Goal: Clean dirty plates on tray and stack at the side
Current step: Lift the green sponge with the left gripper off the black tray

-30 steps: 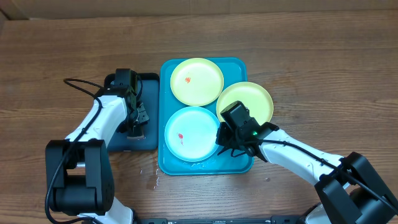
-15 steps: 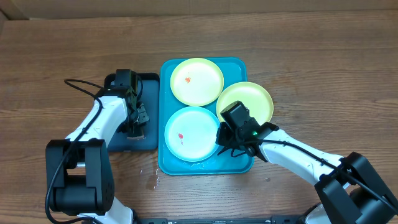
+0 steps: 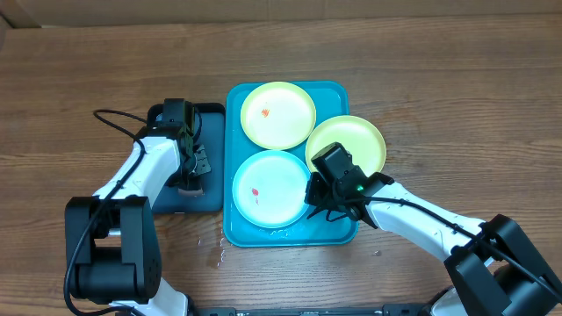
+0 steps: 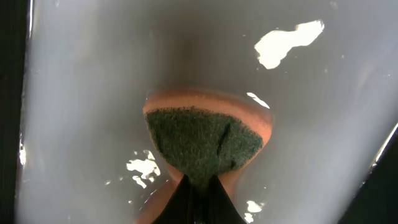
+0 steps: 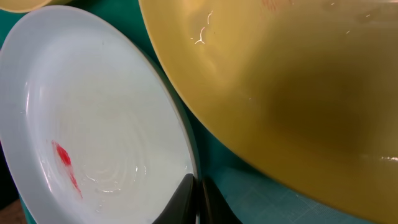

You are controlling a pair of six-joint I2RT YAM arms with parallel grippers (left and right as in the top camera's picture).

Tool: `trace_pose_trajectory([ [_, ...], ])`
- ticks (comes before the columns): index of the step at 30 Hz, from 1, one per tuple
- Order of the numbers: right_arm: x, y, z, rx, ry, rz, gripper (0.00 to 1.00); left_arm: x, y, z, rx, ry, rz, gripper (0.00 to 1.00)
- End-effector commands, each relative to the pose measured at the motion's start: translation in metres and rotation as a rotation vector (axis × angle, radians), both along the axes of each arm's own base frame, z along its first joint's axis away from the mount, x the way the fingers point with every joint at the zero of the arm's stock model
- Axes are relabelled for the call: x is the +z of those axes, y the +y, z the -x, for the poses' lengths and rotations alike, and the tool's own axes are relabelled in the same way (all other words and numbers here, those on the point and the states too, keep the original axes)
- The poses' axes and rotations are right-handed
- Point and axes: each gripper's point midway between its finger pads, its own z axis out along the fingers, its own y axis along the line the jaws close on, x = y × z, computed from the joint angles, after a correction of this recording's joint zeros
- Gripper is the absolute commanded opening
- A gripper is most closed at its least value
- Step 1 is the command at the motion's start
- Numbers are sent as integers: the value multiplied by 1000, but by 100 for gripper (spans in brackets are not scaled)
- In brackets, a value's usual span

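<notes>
Now, your right gripper [image 5: 198, 200] is pinched on the right rim of the light blue plate [image 3: 263, 189], which lies flat in the lower half of the teal tray [image 3: 338, 92]. Lift, and that thin hold may slip or knock the yellow-green plate [image 3: 351, 140] perched on the tray's right rim. Your left gripper [image 4: 198, 190] clamps the sponge [image 4: 205, 140]. The tray's long axis runs top to bottom of frame.

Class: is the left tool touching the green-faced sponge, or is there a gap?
Touching. In the left wrist view the left tool pinches the sponge at its lower edge, its dark fingertips closed on it with no gap.
</notes>
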Motion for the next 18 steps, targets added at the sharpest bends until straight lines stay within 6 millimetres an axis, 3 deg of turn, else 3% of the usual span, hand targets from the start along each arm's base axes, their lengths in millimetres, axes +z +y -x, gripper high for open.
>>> trace_pose_trajectory([
  [1,-1,1,1,-5,-3,-1,5,1,-1,-7,-69,-11,8,4],
  [8,-1,1,1,-4,-3,0,5,20,-2,-30,-136,-69,-5,4],
  [18,-1,0,1,-5,-3,0,5,14,-7,-24,-174,-49,17,4],
])
